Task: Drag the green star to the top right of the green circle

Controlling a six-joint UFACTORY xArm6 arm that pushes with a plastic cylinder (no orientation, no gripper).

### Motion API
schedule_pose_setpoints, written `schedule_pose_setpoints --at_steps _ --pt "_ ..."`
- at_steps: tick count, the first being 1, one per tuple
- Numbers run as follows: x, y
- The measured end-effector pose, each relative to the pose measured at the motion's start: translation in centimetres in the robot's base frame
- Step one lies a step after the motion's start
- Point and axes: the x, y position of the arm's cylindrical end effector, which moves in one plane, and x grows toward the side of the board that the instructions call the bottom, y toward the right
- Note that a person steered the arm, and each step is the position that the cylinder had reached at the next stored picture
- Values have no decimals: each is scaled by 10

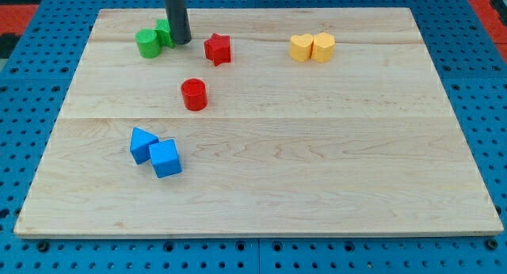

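Observation:
The green circle (147,43) sits near the board's top left. The green star (164,32) is just to its upper right, touching it and partly hidden behind my rod. My tip (181,42) rests on the board right against the star's right side, between the star and the red star (218,49).
A red cylinder (193,94) lies below the red star. Two blue blocks (143,144) (165,158) touch each other at lower left. A yellow heart (300,47) and a yellow hexagon (323,47) sit together at top right. The wooden board's (317,147) top edge is close above the green blocks.

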Motion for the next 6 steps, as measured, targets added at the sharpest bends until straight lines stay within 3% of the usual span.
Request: schedule_pose_setpoints --at_steps 1,2,5,6 --pt "-20 45" --pt "-51 48" --pt "-31 -34" --pt "-36 20"
